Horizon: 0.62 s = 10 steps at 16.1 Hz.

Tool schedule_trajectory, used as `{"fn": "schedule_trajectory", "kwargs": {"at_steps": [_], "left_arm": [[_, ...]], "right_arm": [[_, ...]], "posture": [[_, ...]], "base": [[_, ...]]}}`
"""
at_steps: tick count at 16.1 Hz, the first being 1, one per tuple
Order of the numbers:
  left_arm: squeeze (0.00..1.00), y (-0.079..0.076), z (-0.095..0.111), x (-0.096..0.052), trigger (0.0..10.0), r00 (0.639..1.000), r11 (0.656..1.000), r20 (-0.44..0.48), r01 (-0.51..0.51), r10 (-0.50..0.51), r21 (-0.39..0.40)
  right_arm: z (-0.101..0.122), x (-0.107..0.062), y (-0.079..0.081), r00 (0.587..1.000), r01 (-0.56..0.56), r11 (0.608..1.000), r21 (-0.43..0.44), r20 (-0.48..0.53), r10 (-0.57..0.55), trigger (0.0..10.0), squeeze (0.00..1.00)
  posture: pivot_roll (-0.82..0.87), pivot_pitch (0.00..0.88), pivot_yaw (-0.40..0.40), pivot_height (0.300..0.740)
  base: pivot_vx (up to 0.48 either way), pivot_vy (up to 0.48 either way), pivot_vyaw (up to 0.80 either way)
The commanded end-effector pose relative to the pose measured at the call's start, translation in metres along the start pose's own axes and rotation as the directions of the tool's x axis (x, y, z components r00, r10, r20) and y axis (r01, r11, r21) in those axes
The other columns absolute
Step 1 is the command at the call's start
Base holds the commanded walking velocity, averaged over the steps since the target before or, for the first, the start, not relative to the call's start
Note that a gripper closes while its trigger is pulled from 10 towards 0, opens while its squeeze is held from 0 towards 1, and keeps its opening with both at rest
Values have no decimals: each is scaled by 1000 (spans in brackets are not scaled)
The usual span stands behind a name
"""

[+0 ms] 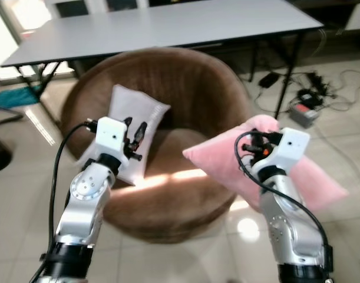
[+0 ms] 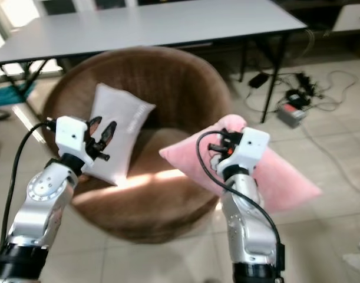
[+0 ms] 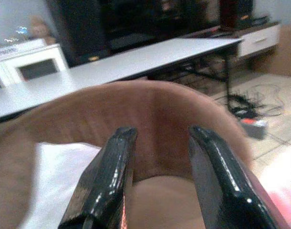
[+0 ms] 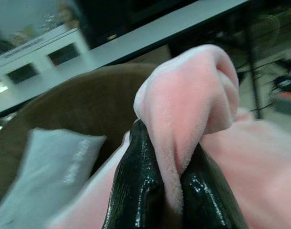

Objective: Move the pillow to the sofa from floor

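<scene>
A pink plush pillow [image 1: 227, 162] hangs off the floor at the right rim of the round brown sofa chair [image 1: 185, 82]. My right gripper [image 4: 171, 191] is shut on a fold of the pink pillow [image 4: 188, 102], which bulges up between the two black fingers. A white pillow [image 1: 135, 115] leans against the chair's left inner wall. My left gripper [image 1: 135, 135] is raised in front of that white pillow, open, with nothing between its fingers [image 3: 105, 186].
A long grey table [image 1: 168, 23] stands right behind the chair. Cables and a power strip [image 1: 303, 112] lie on the tiled floor at the right. Glossy floor tiles [image 1: 20, 218] surround the chair in front and at the left.
</scene>
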<state>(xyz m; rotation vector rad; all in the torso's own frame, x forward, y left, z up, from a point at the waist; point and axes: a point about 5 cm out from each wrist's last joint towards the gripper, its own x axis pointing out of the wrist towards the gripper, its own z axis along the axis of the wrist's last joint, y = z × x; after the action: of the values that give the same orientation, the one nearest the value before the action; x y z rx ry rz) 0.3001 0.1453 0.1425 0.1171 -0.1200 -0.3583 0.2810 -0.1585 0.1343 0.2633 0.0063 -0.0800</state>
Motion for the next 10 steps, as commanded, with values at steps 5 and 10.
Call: {"fn": "schedule_trajectory", "kwargs": {"at_steps": [5, 10], "left_arm": [[0, 7, 2, -3, 10000, 1000, 1000, -2, -5, 5, 25], [0, 6, 1, -4, 10000, 1000, 1000, -1, -2, 2, 27]], "right_arm": [[5, 1, 14, 997, -66, 997, -43, 26, 67, 10000, 0], [2, 1, 12, 998, -54, 999, 5, 21, 53, 10000, 0]], "posture": [[-49, 0, 83, 740], [-47, 0, 78, 740]], "base": [[365, 0, 160], [366, 0, 160]]}}
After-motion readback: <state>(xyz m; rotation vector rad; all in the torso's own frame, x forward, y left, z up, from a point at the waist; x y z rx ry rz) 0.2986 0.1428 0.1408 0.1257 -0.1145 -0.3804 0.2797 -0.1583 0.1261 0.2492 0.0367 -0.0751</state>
